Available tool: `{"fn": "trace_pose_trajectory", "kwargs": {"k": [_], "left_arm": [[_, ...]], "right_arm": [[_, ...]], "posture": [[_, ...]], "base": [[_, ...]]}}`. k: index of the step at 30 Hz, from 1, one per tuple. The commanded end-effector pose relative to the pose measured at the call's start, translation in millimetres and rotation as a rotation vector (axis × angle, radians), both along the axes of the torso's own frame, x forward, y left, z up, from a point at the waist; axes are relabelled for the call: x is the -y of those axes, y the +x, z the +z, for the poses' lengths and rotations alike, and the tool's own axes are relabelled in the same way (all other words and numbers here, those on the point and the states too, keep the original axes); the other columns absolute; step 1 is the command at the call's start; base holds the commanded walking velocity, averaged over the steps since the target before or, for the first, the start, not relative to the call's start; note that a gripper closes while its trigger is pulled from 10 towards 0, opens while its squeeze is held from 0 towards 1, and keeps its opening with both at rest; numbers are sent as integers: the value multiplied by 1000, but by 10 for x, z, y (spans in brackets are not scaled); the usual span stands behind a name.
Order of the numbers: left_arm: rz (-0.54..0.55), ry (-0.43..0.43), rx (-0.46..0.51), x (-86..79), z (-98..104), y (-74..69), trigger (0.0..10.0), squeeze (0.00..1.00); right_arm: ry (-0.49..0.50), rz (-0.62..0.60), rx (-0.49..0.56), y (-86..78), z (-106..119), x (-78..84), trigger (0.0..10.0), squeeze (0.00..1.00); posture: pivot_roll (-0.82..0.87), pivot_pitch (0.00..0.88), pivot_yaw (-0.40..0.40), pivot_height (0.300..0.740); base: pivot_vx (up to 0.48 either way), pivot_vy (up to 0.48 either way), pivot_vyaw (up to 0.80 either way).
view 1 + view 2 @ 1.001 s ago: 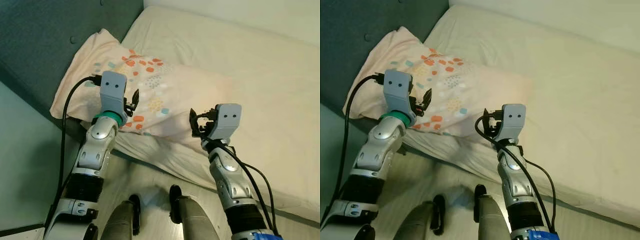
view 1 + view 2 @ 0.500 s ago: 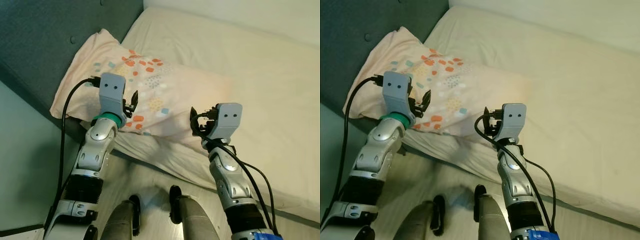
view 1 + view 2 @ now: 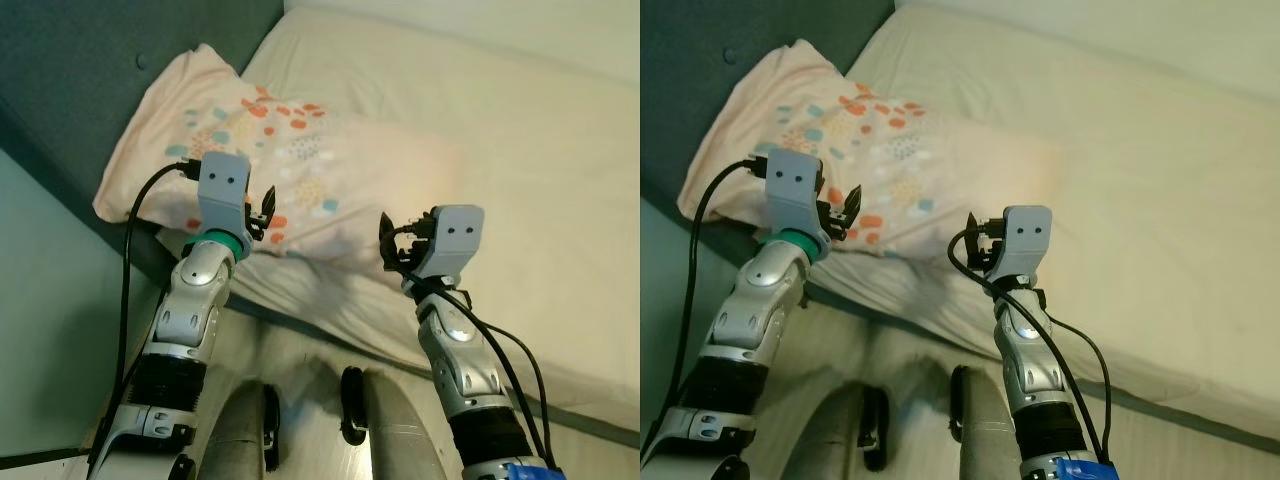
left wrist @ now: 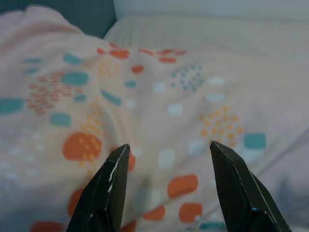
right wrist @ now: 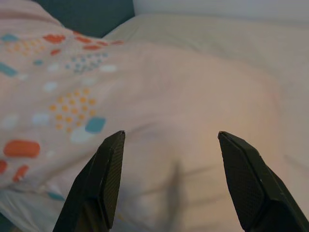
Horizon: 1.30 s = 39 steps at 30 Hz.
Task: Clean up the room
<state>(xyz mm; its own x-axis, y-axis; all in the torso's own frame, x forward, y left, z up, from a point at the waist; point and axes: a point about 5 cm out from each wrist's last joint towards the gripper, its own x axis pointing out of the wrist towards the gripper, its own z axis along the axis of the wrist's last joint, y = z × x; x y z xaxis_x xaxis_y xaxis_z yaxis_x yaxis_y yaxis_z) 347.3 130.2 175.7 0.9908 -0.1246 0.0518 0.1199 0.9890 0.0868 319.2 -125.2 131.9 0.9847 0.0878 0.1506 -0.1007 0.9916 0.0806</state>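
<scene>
A pale pink pillow [image 3: 290,160] printed with orange and teal patches lies at the head of a cream bed [image 3: 520,150], against the dark teal headboard [image 3: 90,60]. My left gripper [image 3: 262,208] hovers open just over the pillow's near edge, with nothing between its fingers [image 4: 108,186]. My right gripper [image 3: 392,245] is open too, held above the mattress beside the pillow's right end, and its fingers [image 5: 241,179] point at the pillow's plain pink part [image 5: 164,121].
The mattress edge [image 3: 330,325] runs across in front of my legs [image 3: 395,430]. A light wall panel [image 3: 50,330] stands to the left of the bed. A black cable [image 3: 128,290] loops along my left arm.
The view has tilted a little, so the pillow sits higher in the picture. My left gripper has drawn slightly nearer the pillow's near edge. The right arm holds still.
</scene>
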Motion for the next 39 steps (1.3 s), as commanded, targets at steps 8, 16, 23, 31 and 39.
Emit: {"fn": "trace_pose_trajectory", "kwargs": {"k": [8,16,23,31,39], "left_arm": [[10,5,-27,-11,-82,-24,10000,0],[11,8,-30,-13,-86,-22,10000,0],[14,9,-30,-13,-84,-20,10000,0],[56,-42,-25,-40,-57,-14,10000,0],[359,-611,-136,-832,47,35,10000,0]], "right_arm": [[1,-3,-25,-33,-75,8,10000,0],[12,1,-26,-41,-82,4,10000,0],[30,15,-27,-45,-81,-13,10000,0],[15,39,7,-48,-18,-29,10000,0],[-251,0,229,-42,453,198,10000,0]], "posture": [[-62,250,65,590],[-62,251,66,570],[-60,254,69,570],[-58,260,72,570],[-50,292,72,570]], "base": [[0,0,0],[0,0,0],[0,0,0],[0,0,0],[0,0,0]]}}
